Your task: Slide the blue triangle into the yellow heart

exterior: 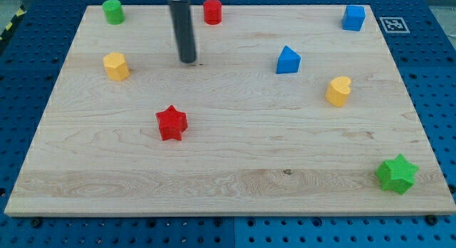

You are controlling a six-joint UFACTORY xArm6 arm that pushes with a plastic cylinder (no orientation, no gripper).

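Observation:
The blue triangle (pixel 288 60) sits right of the board's middle, toward the view's top. The yellow heart (pixel 339 90) lies a short way to its lower right, apart from it. My tip (pixel 187 62) is on the board far to the left of the blue triangle, at about the same height in the view, touching no block. The rod rises from it to the view's top edge.
A wooden board (pixel 228 177) holds a green cylinder (pixel 112 11), a red cylinder (pixel 212 11), a blue cube (pixel 353 18), a yellow hexagon block (pixel 115 65), a red star (pixel 172 122) and a green star (pixel 397 173). A marker tag (pixel 393 24) lies off the top right corner.

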